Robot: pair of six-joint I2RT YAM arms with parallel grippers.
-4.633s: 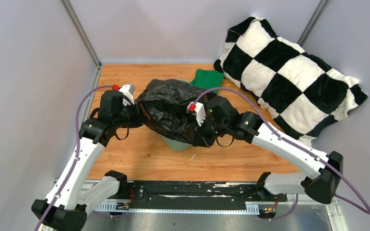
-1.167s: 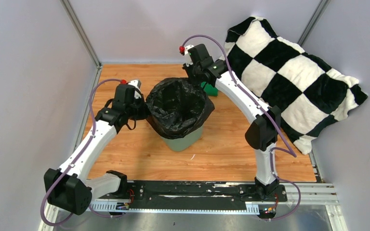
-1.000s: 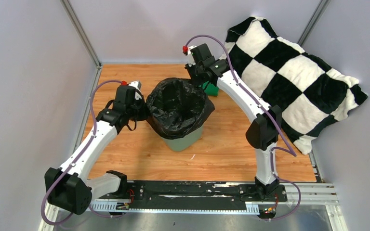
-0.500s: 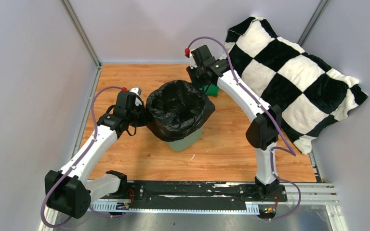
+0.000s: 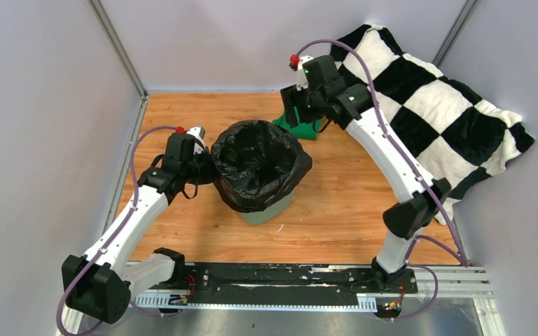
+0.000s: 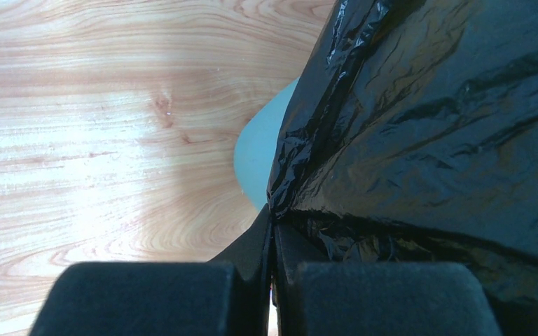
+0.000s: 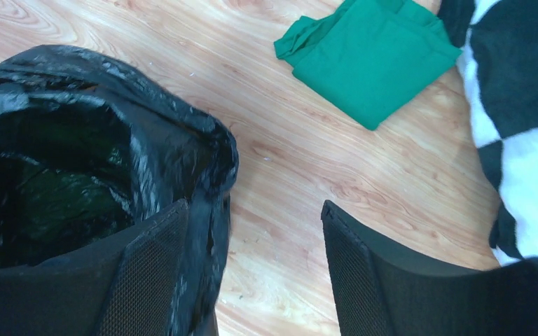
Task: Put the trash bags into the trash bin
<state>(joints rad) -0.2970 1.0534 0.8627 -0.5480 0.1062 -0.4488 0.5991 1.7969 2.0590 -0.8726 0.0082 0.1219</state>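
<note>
The black trash bag (image 5: 256, 164) lines the mint-green trash bin (image 5: 266, 213) in the middle of the table, its mouth open and its edge folded over the rim. My left gripper (image 5: 207, 168) is at the bin's left side, shut on a fold of the bag (image 6: 336, 140) where it hangs over the bin wall (image 6: 259, 157); the pinch shows at the left gripper (image 6: 273, 220). My right gripper (image 5: 288, 119) is raised behind and to the right of the bin. In its wrist view the right gripper (image 7: 253, 206) stands open and empty, with the bag's rim (image 7: 182, 147) next to its left finger.
A folded dark green cloth (image 5: 301, 126) (image 7: 371, 56) lies on the wood just behind the bin, under my right gripper. A large black-and-white checkered pillow (image 5: 427, 105) fills the back right corner. Grey walls close in on the left, back and right.
My right gripper has opened, let go of the bag's far rim and drawn up and to the right. The left gripper, still pinching the bag, has moved slightly down the bin's side.
</note>
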